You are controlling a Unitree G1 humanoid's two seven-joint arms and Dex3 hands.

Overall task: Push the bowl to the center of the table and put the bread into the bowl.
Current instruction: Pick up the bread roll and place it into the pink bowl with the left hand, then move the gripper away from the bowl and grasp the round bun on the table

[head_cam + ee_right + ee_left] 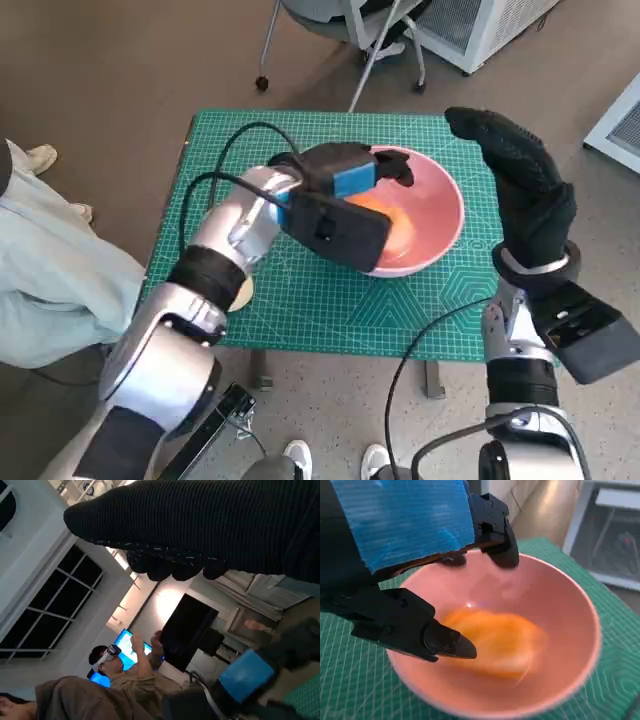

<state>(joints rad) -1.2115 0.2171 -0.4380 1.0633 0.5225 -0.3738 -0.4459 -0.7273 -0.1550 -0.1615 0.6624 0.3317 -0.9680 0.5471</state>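
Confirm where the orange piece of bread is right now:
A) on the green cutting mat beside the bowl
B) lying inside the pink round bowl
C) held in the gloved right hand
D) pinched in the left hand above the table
B: the orange bread lies on the inner floor of the pink round bowl, and the black fingers of the left hand are spread above it with nothing between them.

The left arm reaches across the table, its left hand (345, 195) poised above the pink bowl (440, 215) — black fingers (442, 640) spread apart, holding nothing, the blue-taped back turned upward. The right hand (525, 195) is raised beside the bowl's far-right rim — fingers straight, empty, forearm upright.
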